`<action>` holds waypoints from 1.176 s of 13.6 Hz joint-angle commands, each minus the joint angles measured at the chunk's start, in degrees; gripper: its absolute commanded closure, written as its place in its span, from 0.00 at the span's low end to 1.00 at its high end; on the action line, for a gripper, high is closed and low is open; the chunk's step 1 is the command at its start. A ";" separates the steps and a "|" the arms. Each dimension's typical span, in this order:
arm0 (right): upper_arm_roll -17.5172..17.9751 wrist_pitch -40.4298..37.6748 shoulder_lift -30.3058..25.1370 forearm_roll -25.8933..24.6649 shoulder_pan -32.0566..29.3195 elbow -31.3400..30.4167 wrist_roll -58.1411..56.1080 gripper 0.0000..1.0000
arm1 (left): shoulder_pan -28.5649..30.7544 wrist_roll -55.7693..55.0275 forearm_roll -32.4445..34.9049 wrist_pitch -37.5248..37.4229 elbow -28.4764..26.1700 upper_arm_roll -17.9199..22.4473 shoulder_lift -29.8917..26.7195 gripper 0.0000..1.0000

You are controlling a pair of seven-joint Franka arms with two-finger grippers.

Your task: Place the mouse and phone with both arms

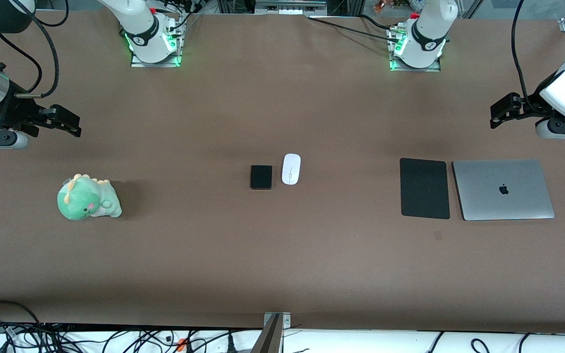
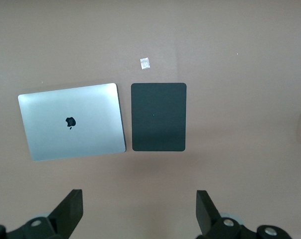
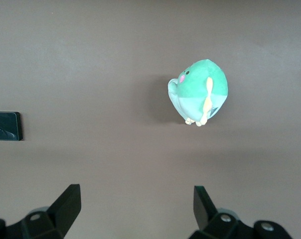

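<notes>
We see the small white glossy oval mouse (image 1: 291,169) lying near the middle of the brown surface (image 1: 282,264), with the small black matte rectangular phone (image 1: 261,177) just beside it, toward the right arm's end and not touching. Toward the left arm's end lie a flat black rectangular mouse pad (image 1: 424,188) and, just beside it, a closed silver laptop (image 1: 503,189). A tiny white scrap (image 2: 145,62) lies near the pad. Toward the right arm's end sits a green plush dinosaur toy (image 1: 88,198).

We find the left end effector (image 1: 496,113) raised over the bare surface near the pad and laptop, fingers spread apart and holding nothing. The right end effector (image 1: 72,125) hangs over the surface near the plush, fingers likewise apart and empty.
</notes>
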 commanded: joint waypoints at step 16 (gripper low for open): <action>0.20 -0.04 0.22 0.93 -0.52 0.93 -0.87 0.00 | -0.53 1.29 -4.28 -4.54 2.02 -0.42 5.94 0.00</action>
